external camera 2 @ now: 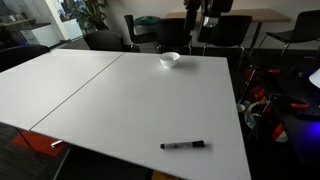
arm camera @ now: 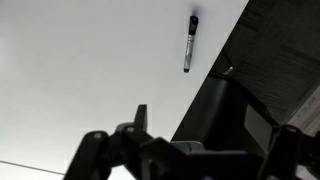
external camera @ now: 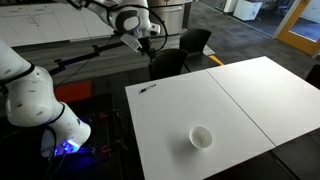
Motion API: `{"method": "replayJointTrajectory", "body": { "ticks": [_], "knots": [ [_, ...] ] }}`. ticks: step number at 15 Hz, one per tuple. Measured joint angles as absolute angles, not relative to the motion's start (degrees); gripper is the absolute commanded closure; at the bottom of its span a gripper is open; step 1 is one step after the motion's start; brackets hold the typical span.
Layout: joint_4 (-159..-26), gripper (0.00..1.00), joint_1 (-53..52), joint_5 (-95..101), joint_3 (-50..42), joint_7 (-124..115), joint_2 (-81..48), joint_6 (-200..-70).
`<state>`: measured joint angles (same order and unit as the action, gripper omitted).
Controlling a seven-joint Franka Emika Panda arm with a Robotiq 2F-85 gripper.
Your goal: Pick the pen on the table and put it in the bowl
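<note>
The black pen (external camera: 148,89) lies near a corner of the white table (external camera: 250,95), close to the edge. It also shows in an exterior view (external camera 2: 184,145) and in the wrist view (arm camera: 190,43). The small white bowl (external camera: 201,137) stands upright and empty on the same panel, far from the pen, and shows in an exterior view (external camera 2: 170,59). My gripper (external camera: 151,42) hangs high above the table's edge, well above the pen. In the wrist view its fingers (arm camera: 190,160) are spread wide and hold nothing.
Black office chairs (external camera: 181,55) stand just beyond the table edge near the pen, and they show in an exterior view (external camera 2: 150,30). A seam (external camera: 240,100) splits the tabletop. The robot's white base (external camera: 30,100) stands beside the table. Dark floor (arm camera: 285,50) lies past the edge.
</note>
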<state>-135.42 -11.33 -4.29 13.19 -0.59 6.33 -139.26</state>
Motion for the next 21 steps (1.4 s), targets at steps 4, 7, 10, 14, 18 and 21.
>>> {"method": "replayJointTrajectory", "body": {
  "ticks": [4,7,10,14,18,21],
  "knots": [
    [-134.08,0.0,-11.72,-0.66,13.41,-0.7,1.17,-140.19],
    [-133.5,0.0,-11.75,-0.58,13.42,-0.7,0.61,-140.19],
    [-133.31,0.0,-11.76,-0.57,13.42,-0.7,0.61,-140.19],
    [-133.32,0.0,-11.87,-0.58,13.42,-0.67,-0.09,-140.41],
    [-133.24,0.0,-13.11,0.5,13.58,-3.2,-4.02,-144.36],
    [-132.97,0.0,-14.89,3.94,13.7,-9.25,-8.02,-147.4]
  ]
}}
